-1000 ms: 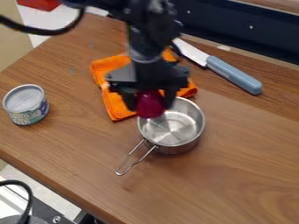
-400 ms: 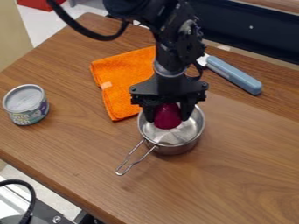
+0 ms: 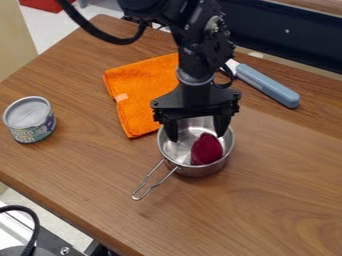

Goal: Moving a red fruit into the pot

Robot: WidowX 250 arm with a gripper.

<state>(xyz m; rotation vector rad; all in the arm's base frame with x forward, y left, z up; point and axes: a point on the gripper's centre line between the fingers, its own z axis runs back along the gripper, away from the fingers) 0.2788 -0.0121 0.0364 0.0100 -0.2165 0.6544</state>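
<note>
1. Red fruit [image 3: 206,149] is lying inside the pot [image 3: 194,171], down at the bottom, over toward the right side.
2. The gripper [image 3: 196,135] is hanging right over the pot, with its tips pointing down.
3. Its black fingers [image 3: 169,128] are standing wide apart, one on the left and one on the right. The fruit is sitting lower down, closer to the one on the right.
4. The black arm [image 3: 195,57] is coming in from the top and bending down to the pot.
5. The shiny pot is standing upright on the table [image 3: 267,200]. Its thin metal handle [image 3: 149,186] is poking out toward the bottom left.
6. An orange cloth [image 3: 137,107] is lying flat just beside the pot, up and to the left, and the arm is hiding a bit of it.
7. A knife [image 3: 268,86] with a blue handle is lying up and to the right of the pot. The arm is covering some of its blade.
8. A can [image 3: 30,120] is standing upright near the left side of the table, well apart from the pot.
</note>
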